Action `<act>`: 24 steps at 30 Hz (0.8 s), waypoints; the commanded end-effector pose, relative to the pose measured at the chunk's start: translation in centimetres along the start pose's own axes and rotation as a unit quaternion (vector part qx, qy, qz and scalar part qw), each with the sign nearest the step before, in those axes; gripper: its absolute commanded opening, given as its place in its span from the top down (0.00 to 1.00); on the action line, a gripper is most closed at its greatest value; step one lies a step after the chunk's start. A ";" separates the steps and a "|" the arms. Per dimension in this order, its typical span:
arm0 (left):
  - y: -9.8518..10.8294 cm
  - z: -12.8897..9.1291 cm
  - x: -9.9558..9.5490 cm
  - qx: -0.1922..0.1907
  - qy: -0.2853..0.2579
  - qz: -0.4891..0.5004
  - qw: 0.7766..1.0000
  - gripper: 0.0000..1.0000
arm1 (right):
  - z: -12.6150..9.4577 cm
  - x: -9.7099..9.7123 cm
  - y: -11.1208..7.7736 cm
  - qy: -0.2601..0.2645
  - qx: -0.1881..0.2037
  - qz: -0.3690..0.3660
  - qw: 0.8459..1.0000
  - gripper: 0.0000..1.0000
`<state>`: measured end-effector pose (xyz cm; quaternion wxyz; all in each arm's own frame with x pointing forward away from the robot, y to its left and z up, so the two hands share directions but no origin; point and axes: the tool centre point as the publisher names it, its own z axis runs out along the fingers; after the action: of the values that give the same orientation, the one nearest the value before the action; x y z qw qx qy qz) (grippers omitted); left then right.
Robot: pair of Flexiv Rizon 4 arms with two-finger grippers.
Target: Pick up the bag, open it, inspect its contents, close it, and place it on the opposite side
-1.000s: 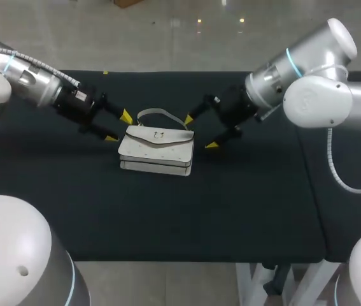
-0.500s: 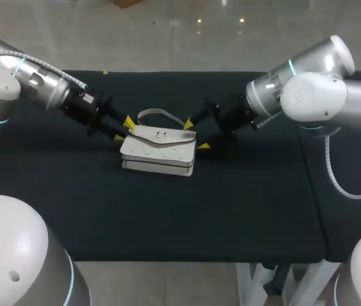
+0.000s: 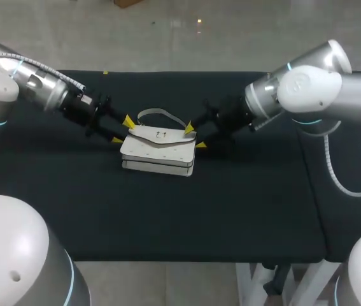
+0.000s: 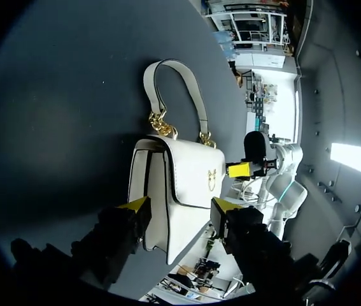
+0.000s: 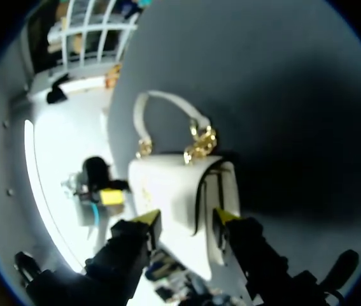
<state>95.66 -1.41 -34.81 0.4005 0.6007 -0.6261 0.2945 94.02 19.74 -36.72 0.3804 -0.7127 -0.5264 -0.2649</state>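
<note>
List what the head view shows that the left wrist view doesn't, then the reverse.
Head view only: both arms reaching in from opposite sides of the black table, and the right gripper straddling the right end of the white leather handbag. Left wrist view only: the handbag's narrow end panel between the left gripper fingers, and the gold chain links joining its handle. Both: the handbag lying front flap up, with its clasp and curved handle.
</note>
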 end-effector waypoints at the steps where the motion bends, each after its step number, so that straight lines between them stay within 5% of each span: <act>1: -0.5 1.0 -0.6 -0.003 0.010 0.000 1.000 0.43 | 0.4 -0.3 0.3 0.008 0.004 0.003 1.000 0.51; 13: -1.1 1.6 -1.2 0.014 0.016 -0.007 1.000 0.64 | 1.4 -1.2 0.4 0.019 0.013 0.019 1.000 0.54; 15: -1.3 1.7 -1.3 0.017 0.014 -0.010 1.000 0.82 | 1.4 -1.2 0.5 0.022 0.012 0.020 0.999 0.57; 17: -1.4 1.7 -1.4 0.020 0.015 -0.012 1.000 1.00 | 1.4 -1.2 0.5 0.023 0.011 0.020 0.999 0.73; 18: -1.5 1.8 -1.5 0.020 0.016 -0.012 1.000 1.00 | 1.4 -1.2 0.5 0.024 0.010 0.020 0.999 1.00; 24: -1.4 2.0 -1.6 0.023 0.017 -0.013 0.999 1.00 | 1.4 -1.3 0.4 0.027 0.007 0.020 0.999 1.00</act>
<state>96.81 -2.29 -36.88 0.4012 0.6127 -0.6057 0.3111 94.04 20.09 -38.15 0.4043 -0.7133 -0.5041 -0.2714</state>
